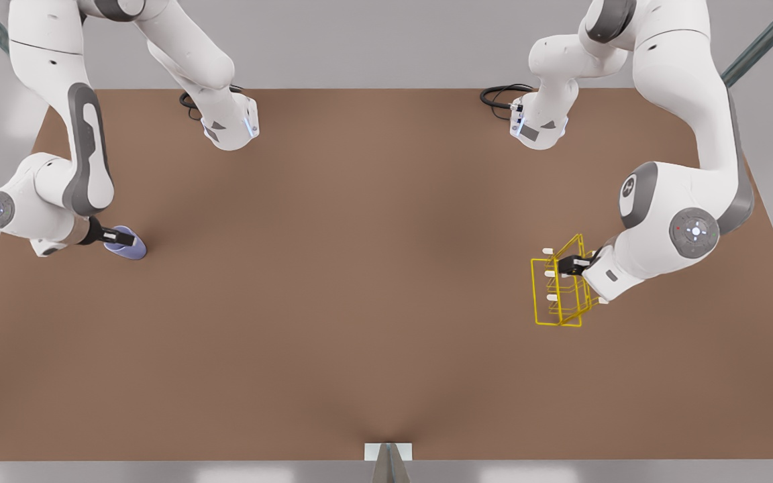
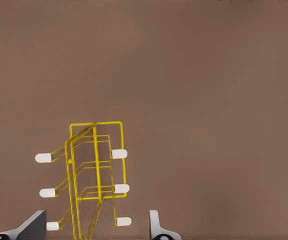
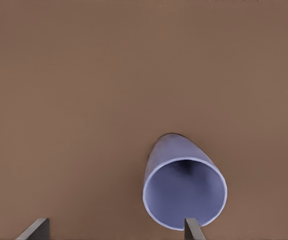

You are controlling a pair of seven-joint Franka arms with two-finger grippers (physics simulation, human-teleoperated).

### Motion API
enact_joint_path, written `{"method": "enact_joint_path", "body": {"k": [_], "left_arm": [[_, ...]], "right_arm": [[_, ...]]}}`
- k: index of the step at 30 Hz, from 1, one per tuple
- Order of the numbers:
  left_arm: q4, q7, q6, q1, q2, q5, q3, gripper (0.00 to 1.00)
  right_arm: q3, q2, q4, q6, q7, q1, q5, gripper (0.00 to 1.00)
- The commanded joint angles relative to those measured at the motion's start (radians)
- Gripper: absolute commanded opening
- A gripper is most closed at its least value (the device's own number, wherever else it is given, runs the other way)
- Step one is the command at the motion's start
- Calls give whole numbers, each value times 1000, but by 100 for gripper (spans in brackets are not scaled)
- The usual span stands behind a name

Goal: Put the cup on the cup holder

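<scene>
On the tabletop (image 1: 359,282), cup (image 1: 128,243) stands upright at front view's left, right pincer (image 1: 118,236) spread around its rim, not yet clamped. Holder (image 1: 561,295) stands well apart; left pincer (image 1: 578,263) spread at its frame. Lift & hang both left.

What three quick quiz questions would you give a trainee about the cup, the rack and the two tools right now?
1. True or false: the cup stands upright on the table.
2. Which tool is at the cup holder? A: left tool. B: right tool.
3. Fill in: the holder's prongs have ___ caps.
Key: 1 true, it stands upright. 2 A. 3 white.
</scene>
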Motion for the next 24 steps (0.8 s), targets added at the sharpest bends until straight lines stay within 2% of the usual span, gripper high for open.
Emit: {"method": "enact_joint_path", "body": {"k": [1,4,14,15,16,18,19,21,24], "left_arm": [[2,-27,35,-7,12,0,-2,100],[85,-160,90,-45,118,-13,-19,100],[73,-182,156,-67,161,-37,-25,100],[73,-182,156,-67,162,-36,-25,100],[73,-182,156,-67,162,-36,-25,100],[73,-182,156,-67,165,-36,-25,100],[73,-182,156,-67,167,-36,-25,100],[73,-186,154,-65,162,-40,-25,100],[73,-178,145,-67,158,-40,-25,100]], "right_arm": [[0,5,-3,71,-101,-7,-5,100],[-5,36,-11,90,-102,-18,-22,100],[-25,119,-72,185,-95,-18,-62,100],[-28,122,-72,186,-95,-20,-72,96],[-28,120,-72,183,-96,-20,-78,83],[-30,117,-71,168,-96,-20,-80,38],[-30,116,-71,159,-96,-18,-80,30],[-30,116,-71,153,-95,-20,-80,21],[-29,113,-69,148,-95,-20,-78,21]]}}
